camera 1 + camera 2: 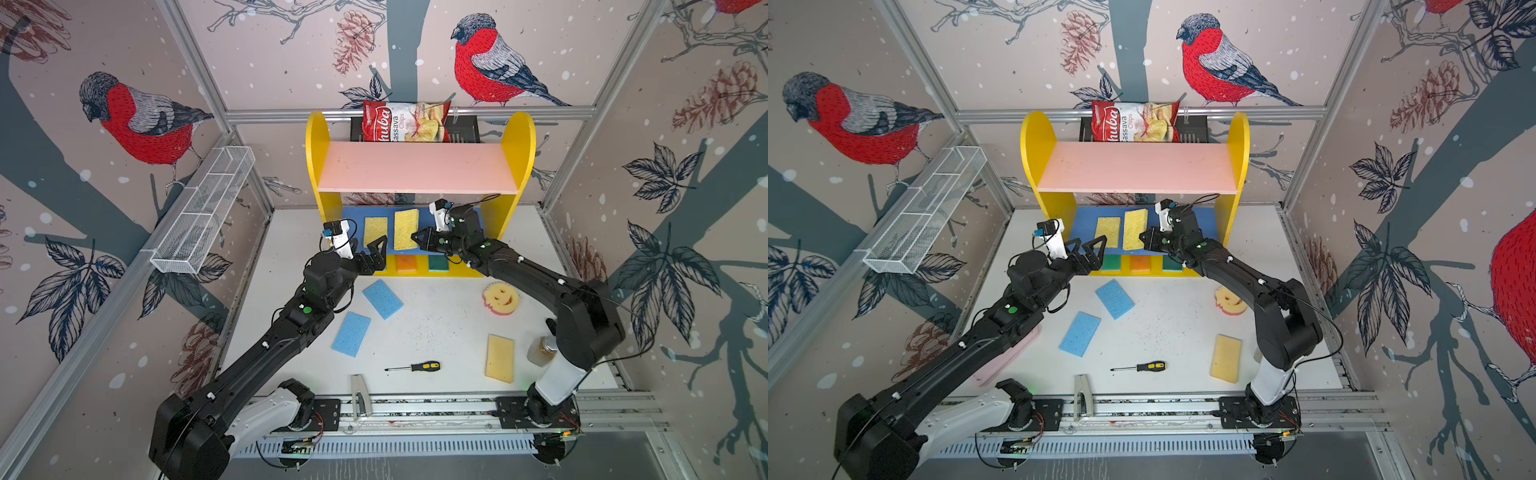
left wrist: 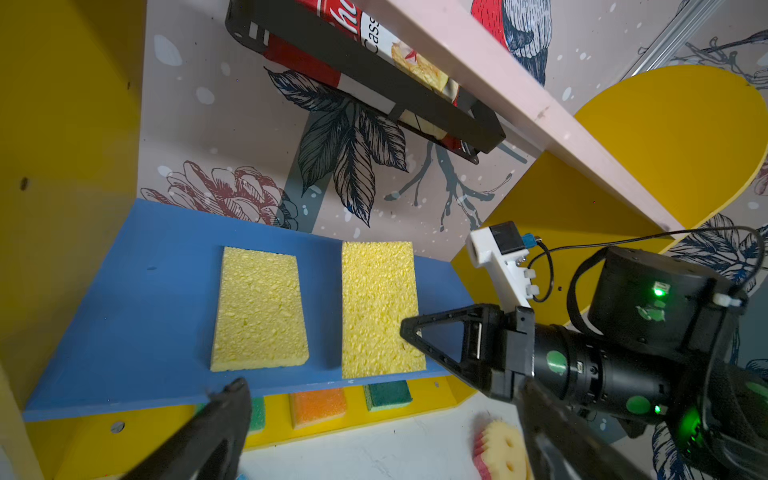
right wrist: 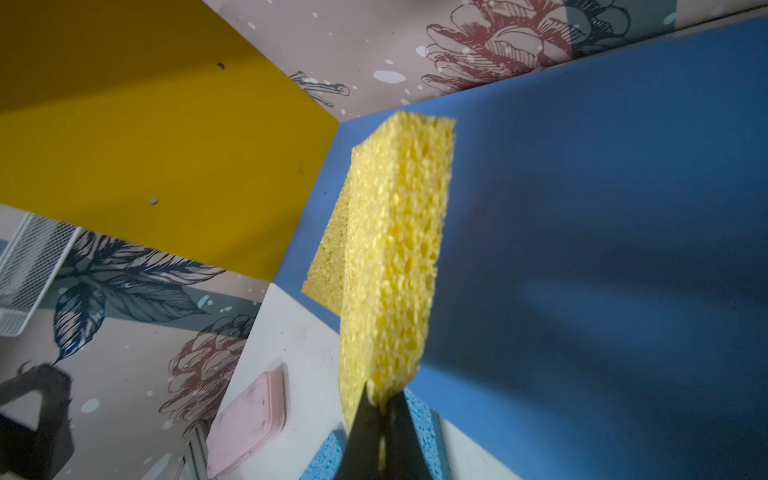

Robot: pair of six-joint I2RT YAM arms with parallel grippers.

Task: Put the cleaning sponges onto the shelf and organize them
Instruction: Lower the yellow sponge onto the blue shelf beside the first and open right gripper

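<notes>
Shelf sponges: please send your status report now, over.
Left gripper open, empty, at blue board front. Right gripper shut on yellow sponge, beside second yellow sponge lying there. On table: blue sponges, smiley sponge, third yellow sponge. Path clear.

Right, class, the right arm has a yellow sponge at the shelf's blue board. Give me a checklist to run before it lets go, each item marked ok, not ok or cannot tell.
1. The right gripper is shut on the held yellow sponge: ok.
2. That sponge lies flat on the blue board: cannot tell.
3. Clear gap to the placed yellow sponge: ok.
4. The left gripper is open and empty: ok.
5. Every sponge shelved: not ok; the smiley sponge and others lie on the table.
</notes>
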